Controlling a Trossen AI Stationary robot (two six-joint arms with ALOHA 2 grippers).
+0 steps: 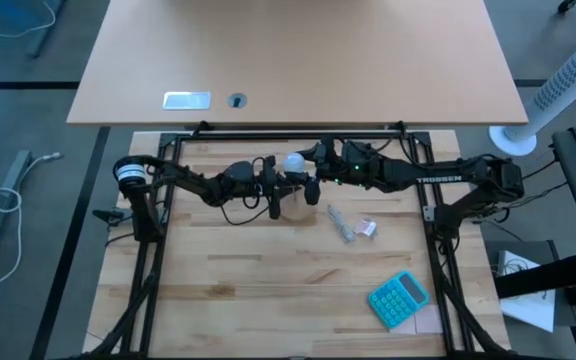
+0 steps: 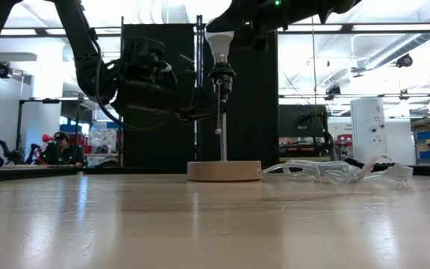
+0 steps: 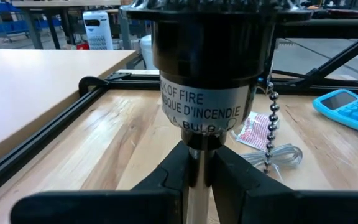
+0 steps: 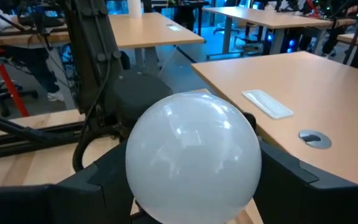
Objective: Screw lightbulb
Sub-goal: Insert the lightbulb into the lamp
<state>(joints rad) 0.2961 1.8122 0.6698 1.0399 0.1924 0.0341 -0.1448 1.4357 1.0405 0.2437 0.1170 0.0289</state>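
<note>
White and upright, the lightbulb [image 2: 219, 43] stood neck-down directly above the black socket [image 2: 222, 75], its long axis in line with the lamp's thin stem. The right gripper [image 4: 194, 177] reached in from the right, fingers clasping the bulb's sides. Below, the left gripper [image 3: 197, 171] pinched the stem [image 3: 197, 168] above the wooden base [image 2: 224, 170] on the counter [image 2: 215, 224].

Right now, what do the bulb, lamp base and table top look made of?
The lightbulb, gripped by the right pincer: frosted white glass or plastic, glossy highlights, can't tell which. Lamp base: pale unfinished-looking wood, matte tan disc. Table top: wood butcher-block, visible strips, with a sheen in the low view. The left pincer clamps the lamp's stem.
</note>
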